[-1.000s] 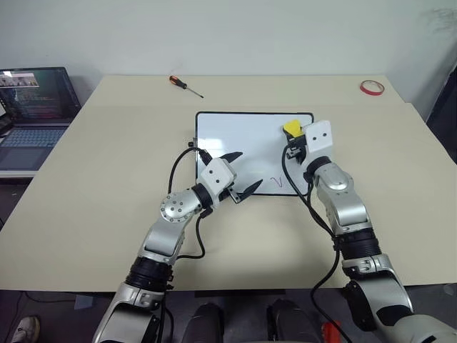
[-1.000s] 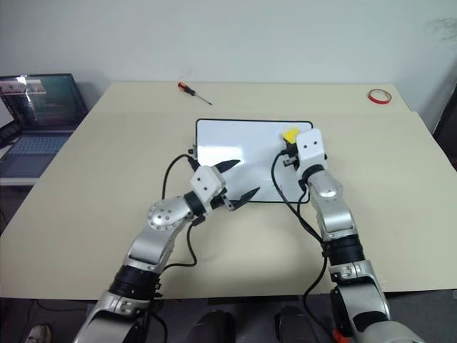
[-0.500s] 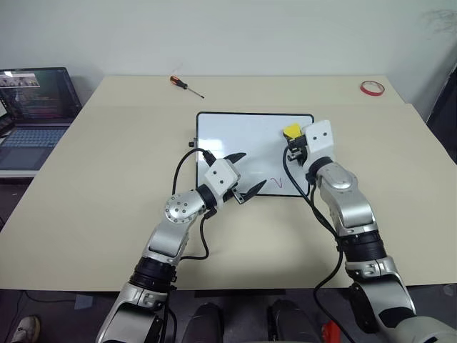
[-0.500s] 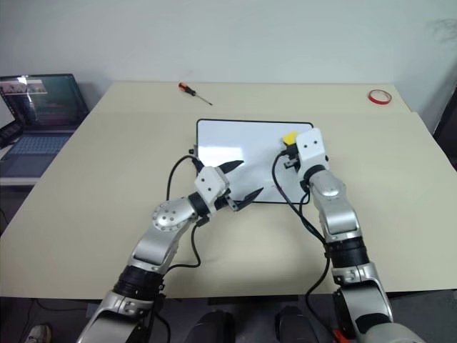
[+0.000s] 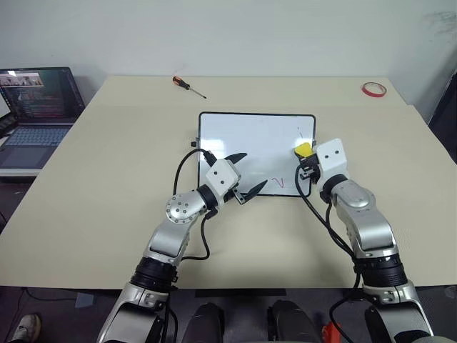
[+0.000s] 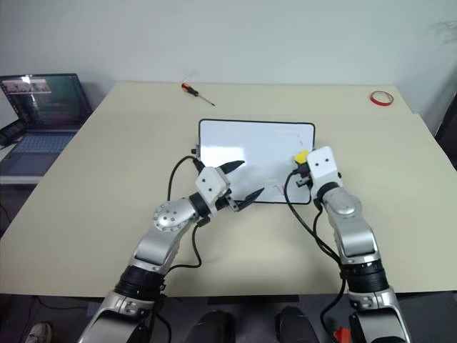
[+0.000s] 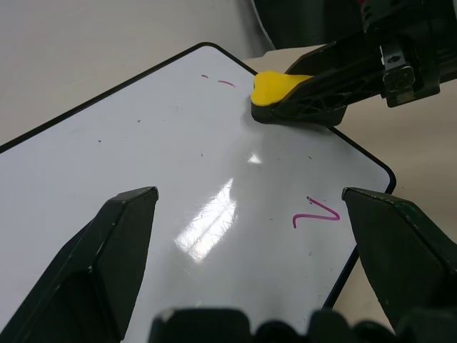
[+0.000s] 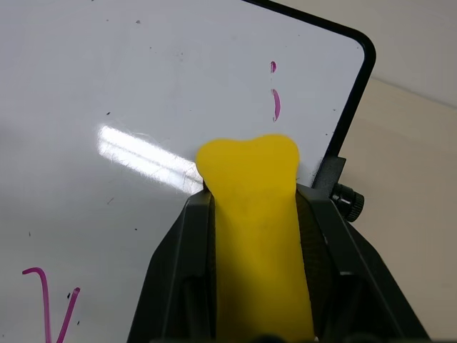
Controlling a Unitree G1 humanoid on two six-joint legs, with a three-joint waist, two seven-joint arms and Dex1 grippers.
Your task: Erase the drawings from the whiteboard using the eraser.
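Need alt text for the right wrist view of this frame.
The right end effector is shut on a small yellow eraser block over a glossy white black-framed whiteboard. Thin red marker marks remain near the board's rounded corner, plus a V-like tick.

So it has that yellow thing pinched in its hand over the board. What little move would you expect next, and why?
Probably a short wipe away from the robot, onto the faint red traces. The right gripper is shut on the eraser, which sits at the whiteboard by its right edge, and the tick lies unerased near the board's near edge. Faint red traces also remain beyond the eraser, so those may come first.
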